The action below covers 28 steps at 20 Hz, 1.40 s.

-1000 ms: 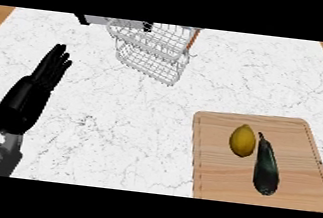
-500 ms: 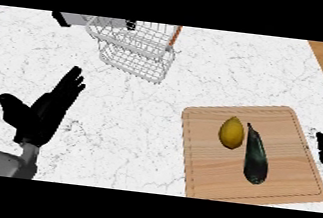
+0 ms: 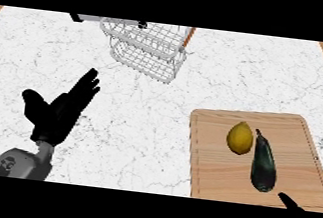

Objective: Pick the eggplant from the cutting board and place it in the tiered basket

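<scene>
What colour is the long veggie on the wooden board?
The long eggplant is dark green, almost black; head view.

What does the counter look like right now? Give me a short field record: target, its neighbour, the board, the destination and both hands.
target: eggplant, lying lengthwise on the cutting board, not held
neighbour: lemon, on the board just left of the eggplant
cutting board: wooden, at the lower right of the marble counter
destination: tiered basket, white wire, at the top centre, nothing seen inside
left hand: open, fingers straight, over the counter at the lower left
right hand: only a tip shows at the board's lower edge; fingers hidden
</scene>
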### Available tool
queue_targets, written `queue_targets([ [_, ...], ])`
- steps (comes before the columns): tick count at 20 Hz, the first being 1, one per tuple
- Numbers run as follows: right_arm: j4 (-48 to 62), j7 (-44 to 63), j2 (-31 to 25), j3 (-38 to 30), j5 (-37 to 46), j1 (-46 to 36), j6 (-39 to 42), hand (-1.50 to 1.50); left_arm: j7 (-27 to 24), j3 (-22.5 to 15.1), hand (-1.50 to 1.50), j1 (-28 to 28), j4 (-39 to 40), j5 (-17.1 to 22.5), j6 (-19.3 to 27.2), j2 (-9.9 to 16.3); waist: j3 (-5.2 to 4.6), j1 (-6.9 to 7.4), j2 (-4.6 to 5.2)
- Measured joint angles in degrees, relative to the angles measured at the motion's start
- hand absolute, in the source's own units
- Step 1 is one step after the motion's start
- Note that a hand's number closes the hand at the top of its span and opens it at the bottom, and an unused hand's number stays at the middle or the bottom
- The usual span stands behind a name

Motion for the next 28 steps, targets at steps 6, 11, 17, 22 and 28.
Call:
queue_targets([
  [6,-6.85,18.85,-6.63,0.68,14.32,7.41,3.51,-1.5,0.32,-0.05,0.0,-1.61,0.67,-0.29,-0.44,-0.34,-0.38,0.96,0.7],
  [11,-14.64,37.54,-9.16,2.38,23.46,6.79,11.68,-1.5,1.21,-0.7,0.0,-2.94,1.04,-0.39,-1.44,-0.55,-0.39,2.56,1.01],
  [17,-18.63,55.81,-6.71,8.74,32.07,-3.85,22.79,-1.5,1.8,-1.58,0.0,-4.1,1.45,-0.91,-1.74,-1.74,-0.18,4.15,0.92],
  [22,-13.58,61.45,-2.67,12.32,37.58,-12.47,28.86,-1.5,1.28,-1.37,0.0,-4.48,2.68,-1.12,-2.18,-2.29,-0.08,4.28,0.84],
  [28,-7.34,64.85,4.27,14.9,42.55,-20.12,34.58,-1.5,0.82,-0.19,0.0,-4.15,3.72,-0.8,-2.99,-2.06,0.03,3.47,0.48],
])
